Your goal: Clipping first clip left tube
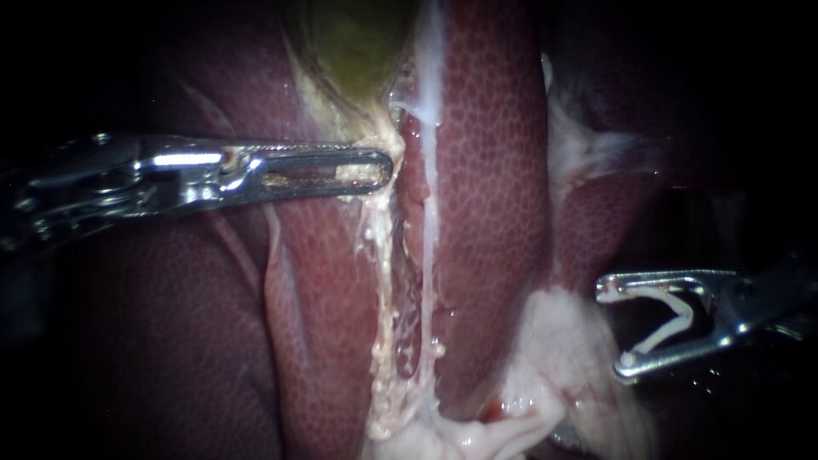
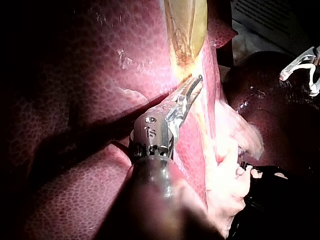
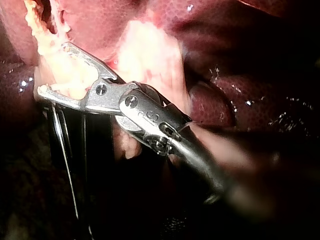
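Note:
Two strands run down the cleft in the liver (image 1: 494,170): the lumpy yellowish left tube (image 1: 381,281) and the thin white right tube (image 1: 429,187). My left instrument (image 1: 385,166) comes in level from the left, its slotted jaws shut on the yellow tissue at the bottom of the green gallbladder (image 1: 354,43), just above the left tube. My right instrument (image 1: 613,326) stands well right of both tubes, jaws spread wide and holding an open white clip (image 1: 673,319). In the right wrist view that instrument (image 3: 52,70) lies against pale tissue.
A mass of white fatty tissue (image 1: 554,358) lies below the tubes, between them and my right instrument. Liver lobes flank the cleft on both sides. Dark space lies behind my right instrument at the right edge (image 1: 750,213).

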